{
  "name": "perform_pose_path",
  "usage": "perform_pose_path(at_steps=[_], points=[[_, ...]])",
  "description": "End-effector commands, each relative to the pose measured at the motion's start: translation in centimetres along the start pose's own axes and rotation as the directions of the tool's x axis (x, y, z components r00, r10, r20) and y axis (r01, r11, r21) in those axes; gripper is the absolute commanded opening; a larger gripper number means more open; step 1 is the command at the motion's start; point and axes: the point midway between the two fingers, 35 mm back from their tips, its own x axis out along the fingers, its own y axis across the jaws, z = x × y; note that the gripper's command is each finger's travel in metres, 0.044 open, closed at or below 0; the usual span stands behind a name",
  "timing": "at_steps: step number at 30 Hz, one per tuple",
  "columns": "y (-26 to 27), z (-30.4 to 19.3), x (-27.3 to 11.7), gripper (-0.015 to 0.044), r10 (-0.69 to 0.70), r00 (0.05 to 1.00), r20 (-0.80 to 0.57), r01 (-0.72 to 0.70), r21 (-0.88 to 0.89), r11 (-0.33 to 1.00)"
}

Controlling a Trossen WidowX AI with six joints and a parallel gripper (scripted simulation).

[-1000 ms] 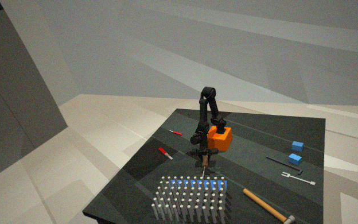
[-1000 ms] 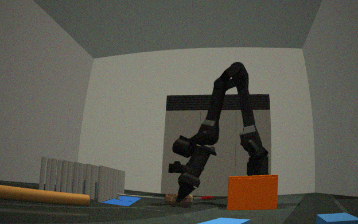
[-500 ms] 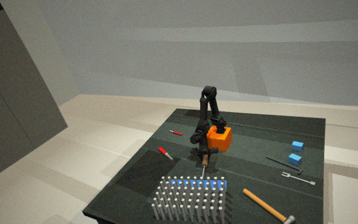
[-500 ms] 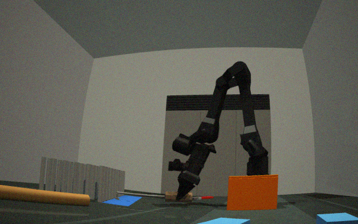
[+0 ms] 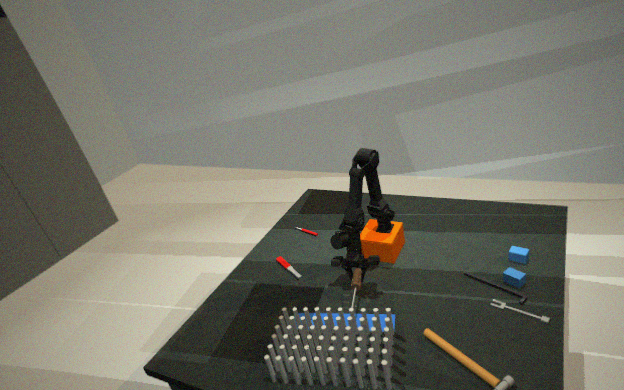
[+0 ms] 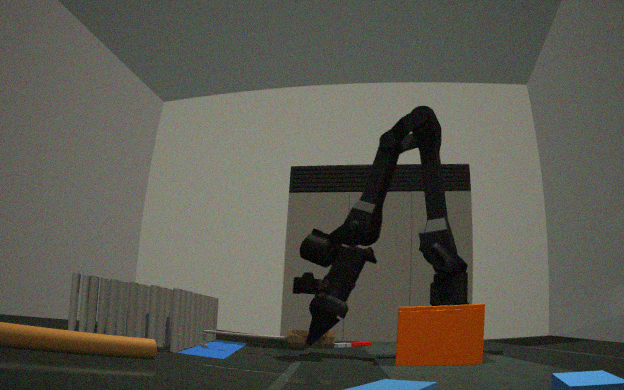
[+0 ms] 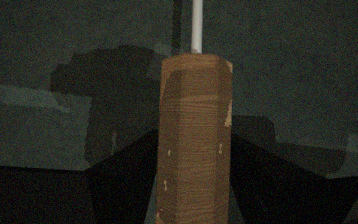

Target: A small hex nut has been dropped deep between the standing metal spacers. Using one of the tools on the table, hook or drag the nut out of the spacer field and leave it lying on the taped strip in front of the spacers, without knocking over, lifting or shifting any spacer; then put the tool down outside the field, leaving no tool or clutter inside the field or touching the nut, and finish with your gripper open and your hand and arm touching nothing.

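Gripping the wooden-handled hook tool [image 5: 356, 279] [image 6: 293, 338] [image 7: 195, 140] in my hand [image 5: 356, 270] [image 6: 311, 344] [image 7: 191, 138], I judge I'm lining up its shaft near the blue taped strip [image 5: 387, 321] [image 6: 212, 349]; next, thread a lane between the metal spacers [image 5: 333, 345] [image 6: 136, 310]. I can't make out the hex nut.

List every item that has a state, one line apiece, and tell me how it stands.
Fingers: shut on the handle
Handle: gripped, its rod pointing toward the spacers
Spacers: upright in rows
Blue strip: flat on the table, in front of the spacers
Hammer: lying down, not held
Fork tool: lying down, not held
Nut: cannot tell, not made out
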Motion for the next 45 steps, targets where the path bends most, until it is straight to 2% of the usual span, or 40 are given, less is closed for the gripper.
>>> perform_pose_path(at_steps=[1, 13, 22, 39, 40, 41, 45], points=[[-0.2, 0.1, -0.5, 0.0, -0.003, 1.0, 0.014, 0.003, -0.005, 1.0], [0.1, -3.1, -2.4, 0.0, -0.002, 1.0, 0.011, 0.002, -0.007, 1.0], [-0.7, -0.5, -5.3, 0.0, -0.003, 1.0, 0.013, 0.004, -0.007, 1.0], [-0.2, 3.0, -14.3, 0.0, -0.005, 1.0, 0.013, 0.005, -0.005, 1.0], [-0.2, 2.9, -14.3, 0.0, -0.005, 1.0, 0.013, 0.005, -0.004, 1.0], [-0.3, 2.4, -12.7, 0.0, 0.0, 1.0, 0.0, 0.0, -0.005, 1.0], [0.2, 2.9, -12.6, 0.0, 0.009, 1.0, -0.001, -0.009, -0.026, 1.0]])
